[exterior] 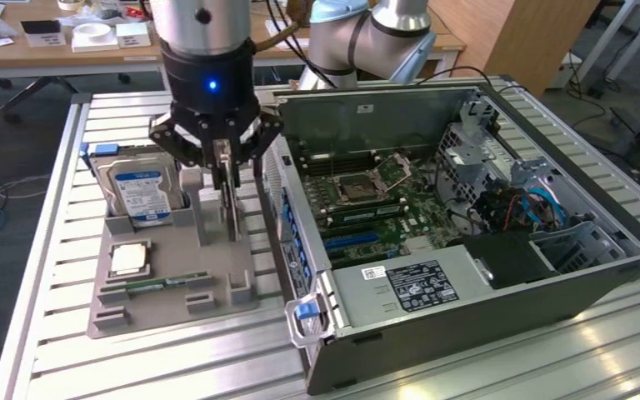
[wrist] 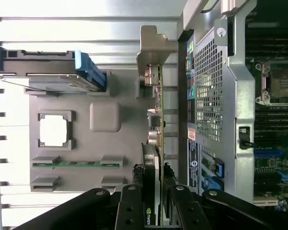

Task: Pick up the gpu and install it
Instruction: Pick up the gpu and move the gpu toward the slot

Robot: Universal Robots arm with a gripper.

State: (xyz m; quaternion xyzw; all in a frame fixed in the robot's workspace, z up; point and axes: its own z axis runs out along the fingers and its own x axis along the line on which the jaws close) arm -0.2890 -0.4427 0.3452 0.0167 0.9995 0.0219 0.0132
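End effector (exterior: 227,185), you see, clamps the thin dark green gpu (exterior: 231,218) with silvery bracket, upright above the grey tray (exterior: 170,304), at the exterior view's nine o'clock from the open black computer case (exterior: 487,308).

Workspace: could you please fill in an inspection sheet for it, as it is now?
Surface: slatted metal table, grey tray on it.
Job's things: gpu upright above tray; open PC case beside it.
Clutter: hard drive, CPU, memory stick on tray.
Gripper: closed on gpu's top edge.
Cables: blue cables inside case; black cable behind it.
Surroundings: desks behind table.
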